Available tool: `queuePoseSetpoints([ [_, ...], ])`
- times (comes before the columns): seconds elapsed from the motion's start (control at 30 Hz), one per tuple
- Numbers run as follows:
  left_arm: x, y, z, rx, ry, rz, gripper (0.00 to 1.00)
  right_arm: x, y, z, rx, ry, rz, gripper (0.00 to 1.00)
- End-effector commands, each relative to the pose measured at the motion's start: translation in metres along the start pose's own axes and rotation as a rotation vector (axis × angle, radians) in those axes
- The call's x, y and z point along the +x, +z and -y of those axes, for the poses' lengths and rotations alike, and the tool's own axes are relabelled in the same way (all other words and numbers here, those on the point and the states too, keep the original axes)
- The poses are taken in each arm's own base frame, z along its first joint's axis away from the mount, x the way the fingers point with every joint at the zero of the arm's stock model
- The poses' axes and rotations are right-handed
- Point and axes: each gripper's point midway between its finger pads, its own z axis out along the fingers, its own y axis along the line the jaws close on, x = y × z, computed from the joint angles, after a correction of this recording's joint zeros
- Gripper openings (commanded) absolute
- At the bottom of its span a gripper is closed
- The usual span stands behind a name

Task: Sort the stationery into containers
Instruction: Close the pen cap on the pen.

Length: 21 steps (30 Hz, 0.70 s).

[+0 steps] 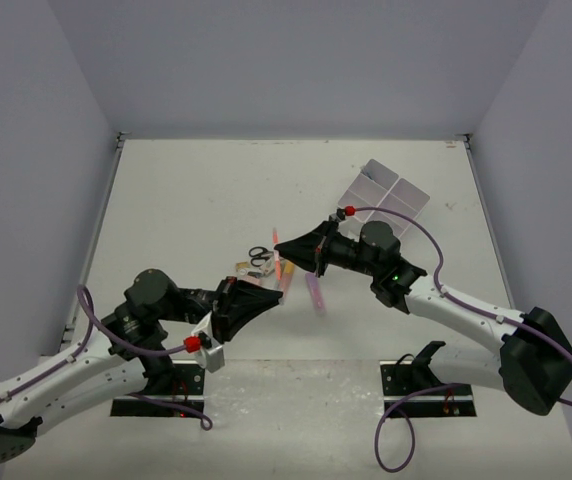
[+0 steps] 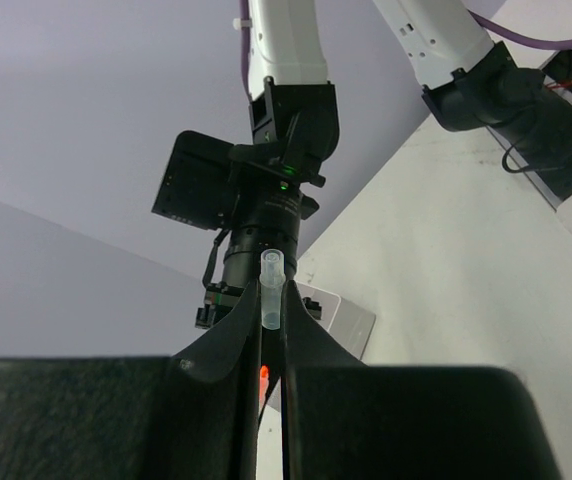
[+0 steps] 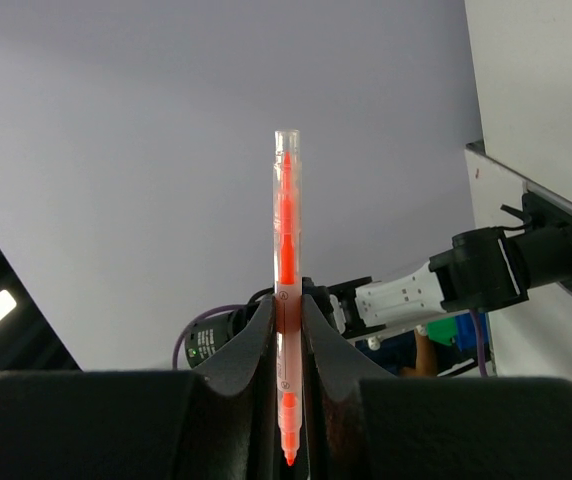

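Note:
My right gripper (image 3: 287, 305) is shut on an orange marker (image 3: 285, 230), which lies about level between the jaws, pointing front to back. It has a clear cap on its far end and a bare orange tip at the near end. My left gripper (image 2: 272, 300) is shut on a small clear cap (image 2: 272, 285). From above, the two grippers (image 1: 278, 298) (image 1: 281, 245) face each other over the table's middle, with the orange marker (image 1: 279, 266) between them. Black-handled scissors (image 1: 259, 255), small erasers (image 1: 243, 268) and a purple marker (image 1: 315, 293) lie beneath. The white four-compartment container (image 1: 386, 188) sits at the back right.
Grey walls close in the table on three sides. The arm bases (image 1: 166, 385) (image 1: 421, 375) stand at the near edge. In the left wrist view the right arm's wrist (image 2: 266, 210) fills the space just beyond my fingers.

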Motion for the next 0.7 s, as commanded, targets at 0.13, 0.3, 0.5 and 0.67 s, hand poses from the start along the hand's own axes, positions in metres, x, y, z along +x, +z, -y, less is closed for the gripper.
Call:
queuePoseSetpoints([
  [0.13, 0.0012, 0.0022, 0.0042, 0.003, -0.006, 0.014, 0.0, 0.0036, -0.004, -0.0262, -0.054, -0.039, 0.031, 0.0],
  [0.3, 0.0041, 0.0014, 0.0044, -0.001, -0.003, 0.002, 0.0, 0.0041, -0.0049, -0.027, -0.057, -0.038, 0.03, 0.0],
  [0.5, 0.0075, 0.0004, 0.0037, -0.007, 0.008, -0.016, 0.0, 0.0059, -0.0065, -0.0292, -0.065, -0.044, 0.026, 0.0],
  [0.67, 0.0078, -0.0007, 0.0001, -0.021, 0.026, -0.024, 0.0, 0.0072, -0.0057, -0.0296, -0.069, -0.044, 0.015, 0.0],
])
